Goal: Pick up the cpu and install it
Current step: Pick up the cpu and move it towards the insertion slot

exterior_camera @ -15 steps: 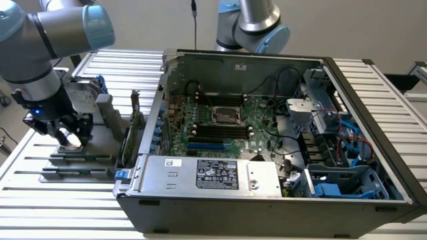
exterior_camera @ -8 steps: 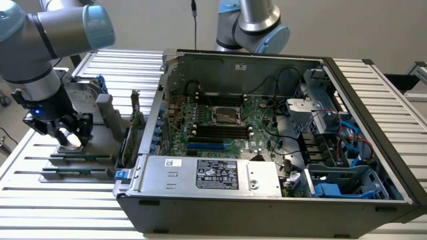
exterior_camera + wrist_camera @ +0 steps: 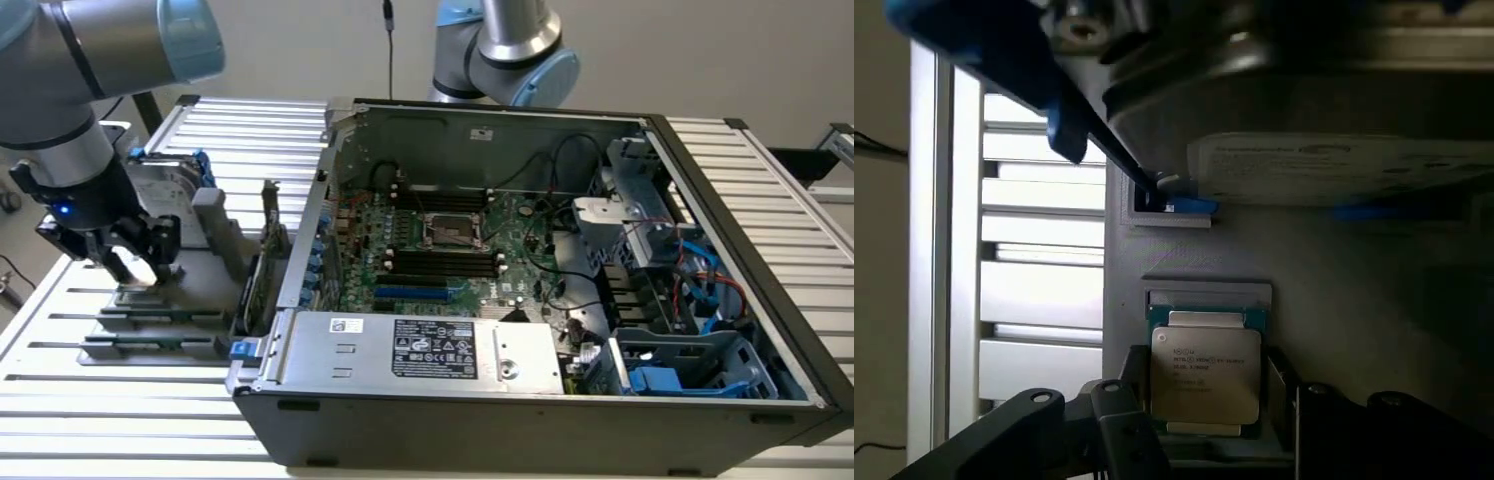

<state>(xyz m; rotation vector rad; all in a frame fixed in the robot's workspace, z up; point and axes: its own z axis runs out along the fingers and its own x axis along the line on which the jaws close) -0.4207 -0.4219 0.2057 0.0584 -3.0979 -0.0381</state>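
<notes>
The cpu (image 3: 1204,372), a small square chip with a shiny metal top and printed text, is held in my gripper, just above the grey fixture (image 3: 1354,300). My gripper (image 3: 1209,365) is low over it, with one dark finger (image 3: 1134,400) on each side of the chip, closed on it. In the exterior view the gripper (image 3: 131,262) hangs over the grey fixture (image 3: 200,290) at the exterior view's left. The open socket (image 3: 451,232) sits in the middle of the motherboard inside the computer case (image 3: 534,400).
A silver hard drive with a blue bracket (image 3: 1294,150) stands on the fixture just beyond the chip. A second arm (image 3: 514,50) rises behind the case. The power supply (image 3: 427,350) and cables fill the case's near and right parts. White slatted table (image 3: 80,400) below.
</notes>
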